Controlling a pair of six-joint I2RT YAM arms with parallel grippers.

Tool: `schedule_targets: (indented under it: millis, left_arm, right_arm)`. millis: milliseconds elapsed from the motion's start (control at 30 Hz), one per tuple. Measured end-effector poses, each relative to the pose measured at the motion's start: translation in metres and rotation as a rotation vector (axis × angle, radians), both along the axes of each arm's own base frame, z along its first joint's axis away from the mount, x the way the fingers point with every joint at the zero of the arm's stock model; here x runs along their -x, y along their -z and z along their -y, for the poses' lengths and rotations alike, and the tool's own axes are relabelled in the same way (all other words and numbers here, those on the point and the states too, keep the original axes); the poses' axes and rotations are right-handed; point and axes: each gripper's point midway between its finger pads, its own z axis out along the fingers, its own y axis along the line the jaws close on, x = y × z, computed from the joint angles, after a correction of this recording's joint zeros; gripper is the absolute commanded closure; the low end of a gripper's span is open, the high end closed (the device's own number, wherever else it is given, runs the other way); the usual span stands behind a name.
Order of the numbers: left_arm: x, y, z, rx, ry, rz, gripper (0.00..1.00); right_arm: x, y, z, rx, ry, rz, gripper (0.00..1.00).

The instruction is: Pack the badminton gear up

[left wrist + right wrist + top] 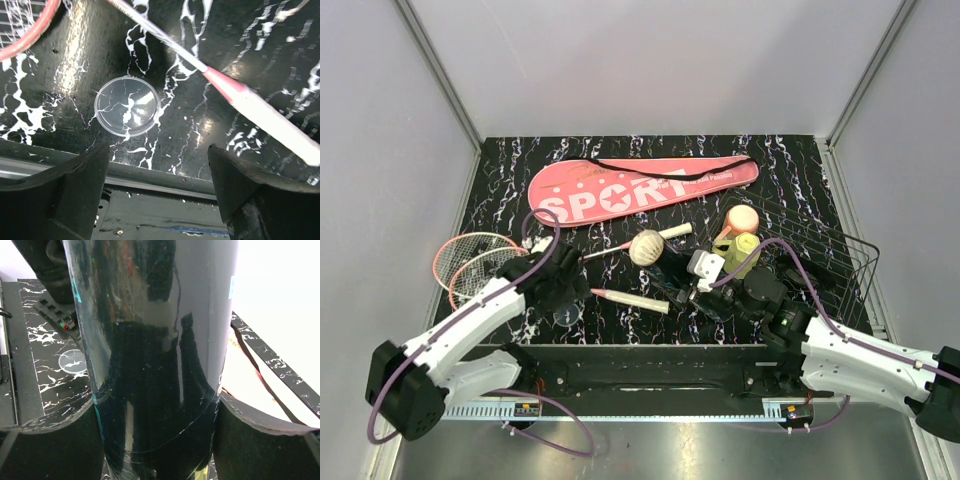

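The pink "SPORT" racquet cover (640, 190) lies flat at the back. Two pink-red racquets lie at the left with their heads (470, 265) overlapped. One white handle (632, 301) points toward the middle and also shows in the left wrist view (270, 122). A single cream shuttlecock shows at the end of the black tube. My right gripper (715, 293) is shut on the long black tube (155, 340), which fills the gap between its fingers (45, 450). My left gripper (560, 290) is open and empty, just short of a small clear round lid (127, 106).
The yellow-green cup and a peach cup stand beside the black wire basket (825, 255) at the right. The clear lid (567, 317) lies near the table's front edge. The pink cover (250, 375) shows beyond the tube.
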Motion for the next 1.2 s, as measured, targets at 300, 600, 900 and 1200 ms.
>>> schedule_targets:
  millis: [300,600,900,1200]
  left_arm:
    - [-0.003,0.061,0.009,-0.057,-0.084,-0.138,0.45]
    - [-0.013,0.078,0.015,-0.049,-0.140,-0.120,0.69]
    - [-0.020,0.077,0.015,-0.028,-0.155,-0.072,1.00]
    - [-0.051,-0.059,0.044,0.174,0.140,0.312,1.00]
  right_arm:
    - [0.000,-0.001,0.002,-0.006,0.009,-0.001,0.58]
    - [0.000,0.000,0.004,-0.007,0.011,-0.004,0.58]
    - [0.001,0.000,0.004,-0.009,0.011,-0.005,0.58]
    - [-0.001,0.005,0.001,0.005,0.010,-0.013,0.58]
